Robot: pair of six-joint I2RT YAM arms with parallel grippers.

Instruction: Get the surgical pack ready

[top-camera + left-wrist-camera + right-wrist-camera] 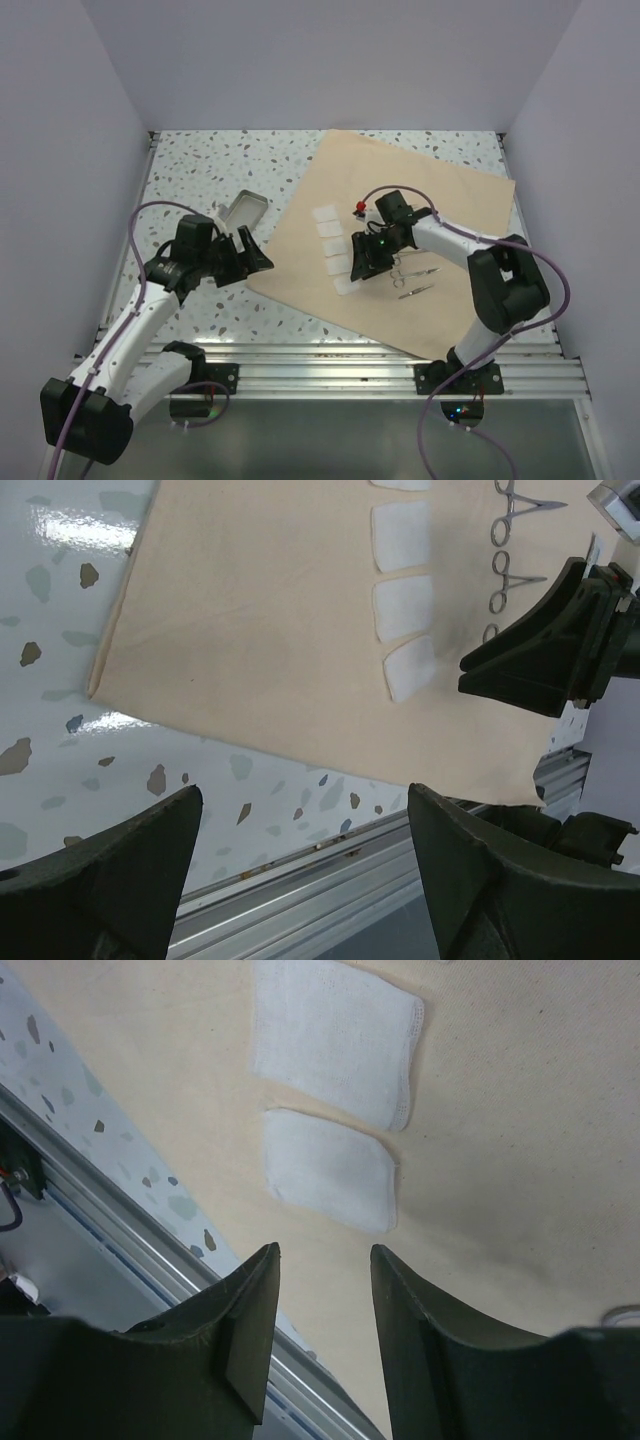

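Table: speckled, with open room at left between the wall and the wrap; ended at a rail along the near edge.
Left gripper: hung released over the speckled top, fingers spread wide, gripped nothing; stood just off the wrap's left corner.
Tray: lay on the table just behind the left gripper, apart from the wrap; contents could not be told.
Wrap: lay flat, turned cornerwise, right corner near the right wall.
Gauze: five squares in a column on the wrap's left part.
Right gripper: hovered over the nearest squares, jaws a little apart, released, held nothing.
Instruments: lay on the wrap, right of the gauze.
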